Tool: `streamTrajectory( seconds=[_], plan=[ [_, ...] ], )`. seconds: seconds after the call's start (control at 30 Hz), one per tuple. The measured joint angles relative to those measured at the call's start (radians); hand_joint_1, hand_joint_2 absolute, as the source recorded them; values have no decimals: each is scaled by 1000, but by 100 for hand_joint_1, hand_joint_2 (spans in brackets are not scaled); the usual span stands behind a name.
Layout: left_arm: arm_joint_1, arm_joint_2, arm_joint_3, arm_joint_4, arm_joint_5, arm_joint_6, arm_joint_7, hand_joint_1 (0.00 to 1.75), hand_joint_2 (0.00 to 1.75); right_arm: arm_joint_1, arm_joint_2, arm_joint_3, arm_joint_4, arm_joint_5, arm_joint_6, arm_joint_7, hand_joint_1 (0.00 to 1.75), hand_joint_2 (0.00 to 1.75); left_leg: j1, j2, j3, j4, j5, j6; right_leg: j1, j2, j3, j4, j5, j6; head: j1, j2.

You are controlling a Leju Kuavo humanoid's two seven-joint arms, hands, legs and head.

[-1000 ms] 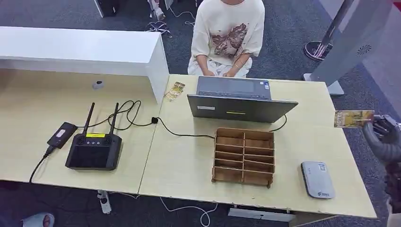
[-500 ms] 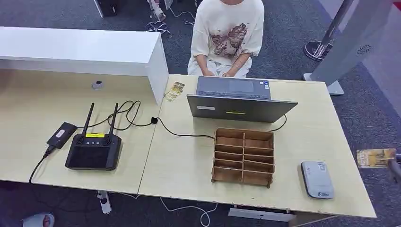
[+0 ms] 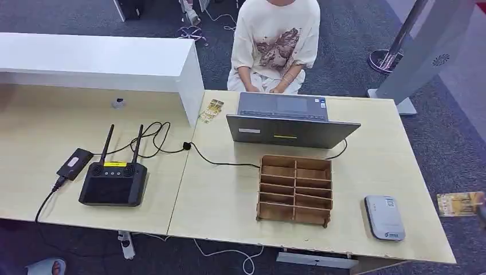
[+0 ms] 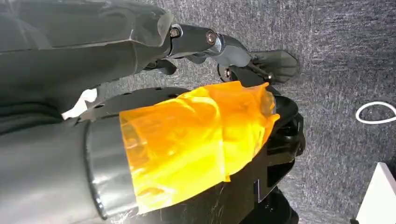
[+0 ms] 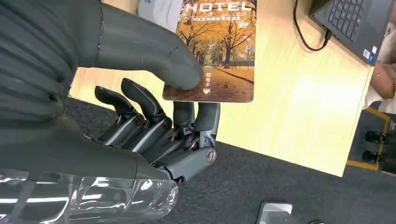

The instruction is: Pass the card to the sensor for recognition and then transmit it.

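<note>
A hotel card (image 3: pixel 458 204) with an autumn tree picture hangs just off the table's right edge, level with the grey-white sensor (image 3: pixel 385 217) near the front right corner. My right hand (image 3: pixel 482 211) sits at the picture's edge behind the card. In the right wrist view the thumb and fingers of my right hand (image 5: pixel 140 93) pinch the card (image 5: pixel 219 51) by one short end, above the table edge, with a corner of the sensor (image 5: pixel 161 8) beyond it. My left hand (image 4: pixel 224 46) hangs over the carpet, fingers stretched out and holding nothing.
A wooden divided box (image 3: pixel 295 189) stands left of the sensor, and a laptop (image 3: pixel 292 123) behind it. A person (image 3: pixel 277 40) sits at the far side. A black remote controller with cables lies at the left. Loose cards (image 3: pixel 211 110) rest by the white shelf (image 3: pixel 97 57).
My right hand has carried the card down along the table's right edge, from level with the laptop to level with the sensor. Nothing on the table has moved.
</note>
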Motion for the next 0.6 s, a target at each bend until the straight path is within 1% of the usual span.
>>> streamTrajectory(
  seconds=[0.6],
  plan=[
    [0,3,0,1,0,0,0,0,0,1,-3,0,3,0,0,0,175,175,0,0,0,0,0,0,0,0,0,0,0,0,0,0]
  ],
)
